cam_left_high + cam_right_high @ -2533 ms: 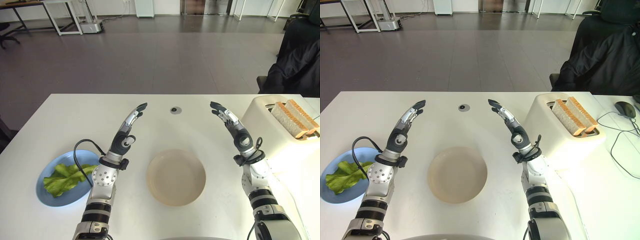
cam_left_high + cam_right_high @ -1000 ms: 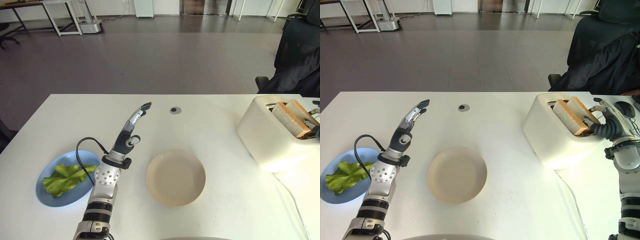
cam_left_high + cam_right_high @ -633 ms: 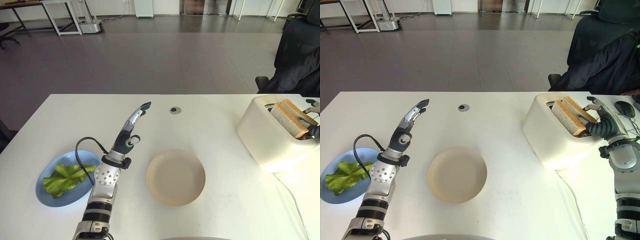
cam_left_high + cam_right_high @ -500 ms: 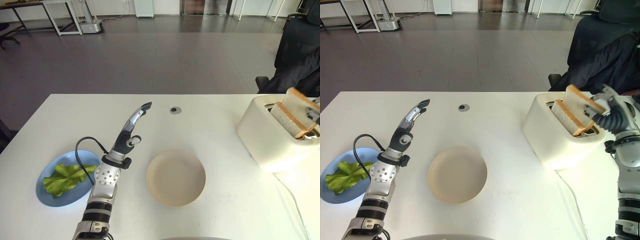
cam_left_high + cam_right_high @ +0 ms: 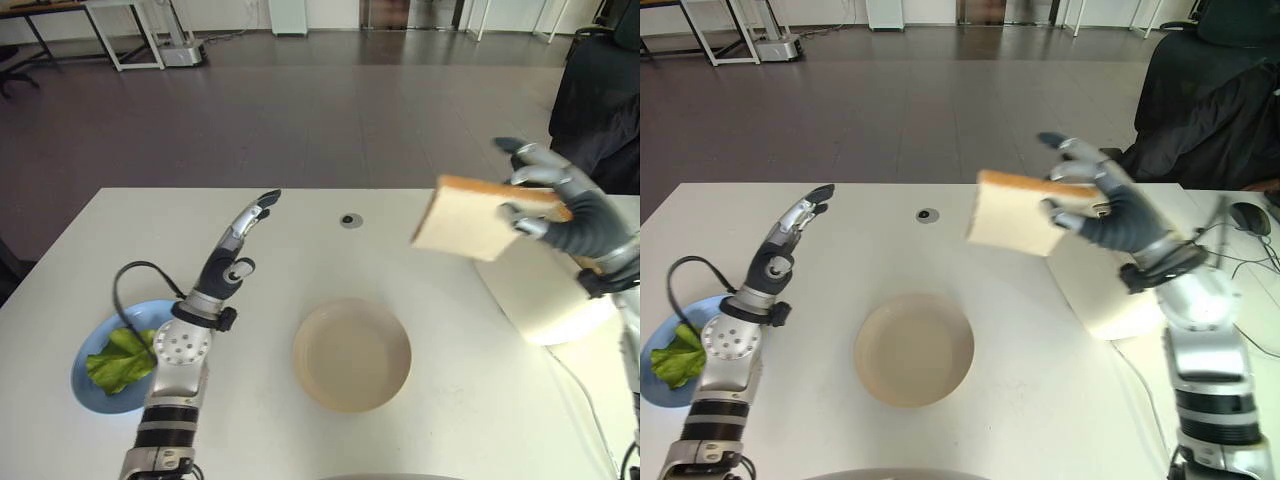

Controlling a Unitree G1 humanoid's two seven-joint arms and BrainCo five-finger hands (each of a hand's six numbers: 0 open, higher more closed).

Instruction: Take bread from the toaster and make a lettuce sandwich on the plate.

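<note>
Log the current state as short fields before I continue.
right hand: shut on bread slice, raised in front of toaster
bread slice: in the air, not yet on beige plate
left hand: open, raised beside blue plate
beige plate: empty, table centre
lettuce: on blue plate
toaster: table's right side, partly hidden by right hand

No text or numbers are legible (toaster [image 5: 540, 300] included).

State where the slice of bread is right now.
The slice of bread is held aloft in the right hand, right of centre, between the plate and the toaster.
</note>
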